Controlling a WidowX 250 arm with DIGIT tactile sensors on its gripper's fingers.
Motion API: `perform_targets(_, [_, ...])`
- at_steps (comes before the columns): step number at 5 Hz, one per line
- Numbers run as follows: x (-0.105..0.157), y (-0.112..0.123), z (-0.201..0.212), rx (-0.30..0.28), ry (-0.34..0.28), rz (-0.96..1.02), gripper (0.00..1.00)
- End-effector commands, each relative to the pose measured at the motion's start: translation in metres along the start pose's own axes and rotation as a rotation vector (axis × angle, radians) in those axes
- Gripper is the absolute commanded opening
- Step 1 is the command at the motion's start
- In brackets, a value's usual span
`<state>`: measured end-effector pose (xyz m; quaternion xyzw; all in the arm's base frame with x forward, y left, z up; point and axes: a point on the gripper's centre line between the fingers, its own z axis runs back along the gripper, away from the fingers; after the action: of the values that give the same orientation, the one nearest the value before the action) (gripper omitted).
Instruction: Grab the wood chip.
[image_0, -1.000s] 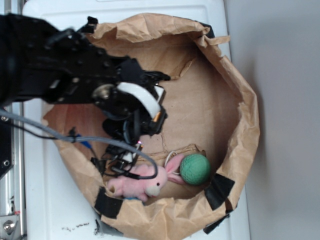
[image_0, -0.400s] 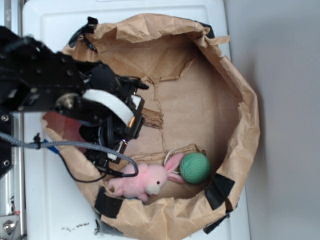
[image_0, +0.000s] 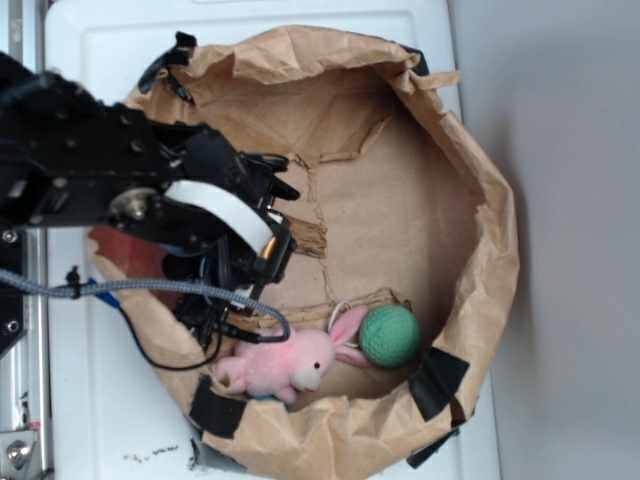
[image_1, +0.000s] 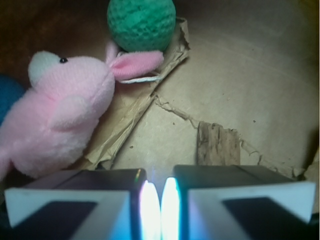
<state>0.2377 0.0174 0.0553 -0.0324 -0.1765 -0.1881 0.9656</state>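
plush (image_0: 275, 365) beside ball (image_0: 390, 337), in bag (image_0: 480, 210)

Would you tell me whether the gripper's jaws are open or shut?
Shut: in the wrist view the gripper shows only a thin lit slit between its jaws, holding nothing.

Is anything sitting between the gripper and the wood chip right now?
Nothing visible does. In the wrist view the wood chip lies flat on bare brown paper just ahead and a little right of the gripper, whose fingers are nearly together. The pink plush and green ball sit off to the left, clear of that path.
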Motion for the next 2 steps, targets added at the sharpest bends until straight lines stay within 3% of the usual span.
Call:
perform_targets(1, [0.0227, 0.0223, 0.0483, 0.033, -0.132, 0.05, 0.0])
perform_targets(2, [0.0161, 0.0297, 0.0458, 0.029, -0.11, 0.047, 1.0])
